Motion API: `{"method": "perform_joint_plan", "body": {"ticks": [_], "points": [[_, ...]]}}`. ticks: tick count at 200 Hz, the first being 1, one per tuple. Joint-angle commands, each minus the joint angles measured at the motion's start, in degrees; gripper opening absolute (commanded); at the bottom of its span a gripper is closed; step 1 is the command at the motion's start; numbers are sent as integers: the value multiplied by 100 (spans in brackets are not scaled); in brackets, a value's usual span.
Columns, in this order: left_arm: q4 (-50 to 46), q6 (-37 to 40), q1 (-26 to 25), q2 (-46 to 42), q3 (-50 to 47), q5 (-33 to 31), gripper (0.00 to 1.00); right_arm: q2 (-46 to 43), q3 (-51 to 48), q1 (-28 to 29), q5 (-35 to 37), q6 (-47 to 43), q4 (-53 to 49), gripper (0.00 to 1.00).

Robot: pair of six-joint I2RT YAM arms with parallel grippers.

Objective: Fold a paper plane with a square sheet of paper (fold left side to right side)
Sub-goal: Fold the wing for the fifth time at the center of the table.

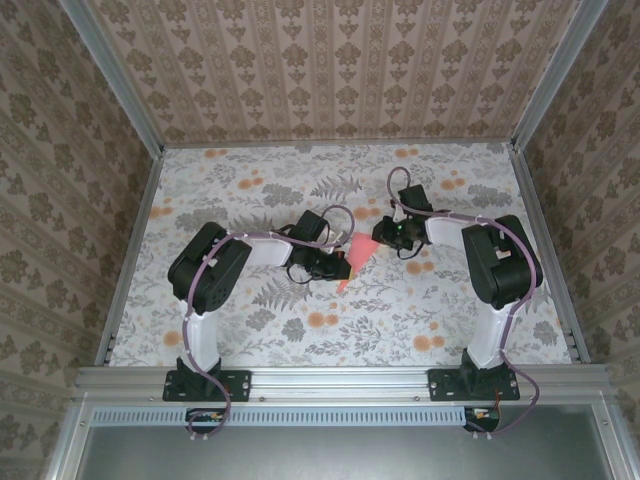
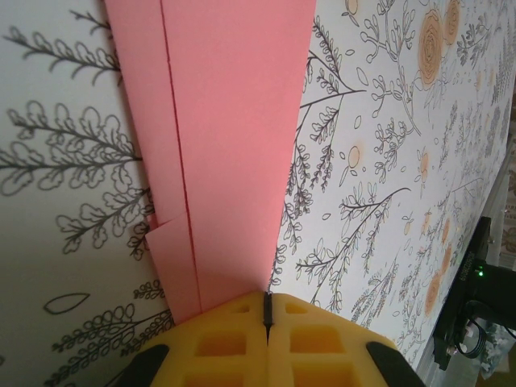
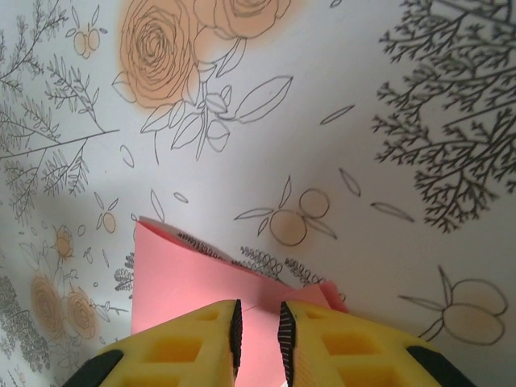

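Paper plane (image 2: 234,145), salmon-pink, creased, left claw (image 2: 267,310) clamped on it, right claw (image 3: 258,339) slightly parted

Beige damask-patterned walls (image 1: 330,70) enclose a white tablecloth (image 1: 250,190) printed with orange flowers and grey leaves, edged by aluminium rails (image 1: 340,380).

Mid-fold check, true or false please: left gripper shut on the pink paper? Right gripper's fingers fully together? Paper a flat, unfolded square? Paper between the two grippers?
1. The left gripper is shut on the sheet of paper. True.
2. The right gripper has its fingers pressed fully together. False: a narrow gap shows between them, with pink paper visible in it.
3. The paper is a flat, unfolded square. False: it is folded, with layered edges along one side.
4. In the top view, the paper sits between the two grippers. True.
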Motion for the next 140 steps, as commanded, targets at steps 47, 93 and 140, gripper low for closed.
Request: {"method": "perform_joint_plan", "body": {"ticks": [47, 93, 140], "points": [[-481, 99, 39, 146, -265, -166, 5, 338, 253, -392, 460, -180, -127, 24], [-458, 99, 34, 138, -267, -166, 5, 407, 427, -517, 374, -180, -132, 25], [-429, 99, 25, 114, -275, -166, 5, -134, 275, -519, 293, -133, 12, 24]]}}
